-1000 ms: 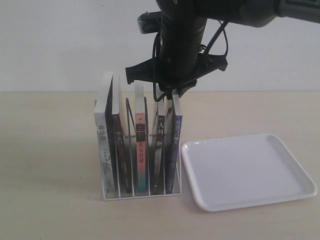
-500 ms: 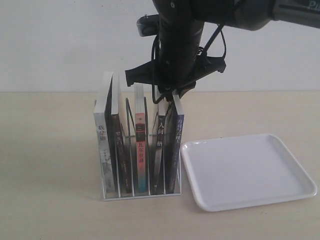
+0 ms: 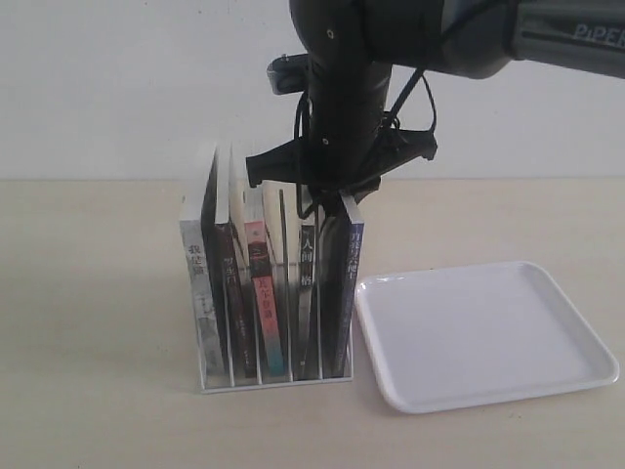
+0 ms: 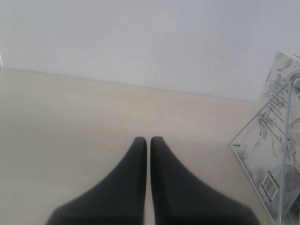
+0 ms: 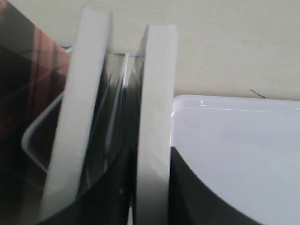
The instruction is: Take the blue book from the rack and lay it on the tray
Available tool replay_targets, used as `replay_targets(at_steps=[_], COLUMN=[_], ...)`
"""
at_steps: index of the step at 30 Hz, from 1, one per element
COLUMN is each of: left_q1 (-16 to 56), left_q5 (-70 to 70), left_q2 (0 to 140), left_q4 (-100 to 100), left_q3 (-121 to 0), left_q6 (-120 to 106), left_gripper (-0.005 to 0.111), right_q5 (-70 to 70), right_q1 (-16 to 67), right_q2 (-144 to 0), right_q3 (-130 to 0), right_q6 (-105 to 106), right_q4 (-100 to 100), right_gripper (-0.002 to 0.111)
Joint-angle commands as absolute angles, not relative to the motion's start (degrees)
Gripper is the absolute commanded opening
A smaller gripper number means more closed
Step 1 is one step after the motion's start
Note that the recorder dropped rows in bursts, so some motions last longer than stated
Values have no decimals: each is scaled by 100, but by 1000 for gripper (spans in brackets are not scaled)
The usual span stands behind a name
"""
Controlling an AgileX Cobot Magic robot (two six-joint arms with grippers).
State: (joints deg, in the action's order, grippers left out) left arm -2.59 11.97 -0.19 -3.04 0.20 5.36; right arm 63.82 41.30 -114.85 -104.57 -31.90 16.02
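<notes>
Blue book [image 3: 344,283]: we see it standing on end in the rack's [image 3: 273,383] end slot beside the tray [image 3: 586,376] — long axis near vertical, navy spine facing the exterior camera.
Right gripper [image 3: 330,195]: clamped on its top edge.
Left gripper [image 4: 148,140]: closed, empty, over bare bench [image 3: 98,293].
Room: pale bench — white wall [image 3: 117,88] behind.

Right arm [image 3: 459,34] comes in from the top right and bends so the wrist points down at a slant. Right gripper [image 3: 330,191] has a finger on each side of the blue book's [image 3: 347,283] top edge, pinching it. Left gripper [image 4: 148,140] sits with both fingers pressed flat together.
</notes>
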Motion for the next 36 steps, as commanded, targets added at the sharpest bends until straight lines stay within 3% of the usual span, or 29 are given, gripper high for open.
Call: replay_targets(at_steps=[1, 16, 36], left_q1=[-278, -278, -278], left_q5=[1147, 1147, 1147], left_q2=[0, 0, 0], left_q4=[-363, -363, -363], left_q3=[0, 0, 0], left_q6=[592, 592, 592], left_gripper=[4, 4, 4], right_q5=[6424, 6452, 6318], right_q1=[4117, 4117, 4184], right_q2=[-11423, -10573, -11148], right_q3=[-10449, -10470, -10460], right_q6=[-3132, -3151, -3996], right_q4=[1679, 1679, 1697], right_gripper=[0, 0, 0])
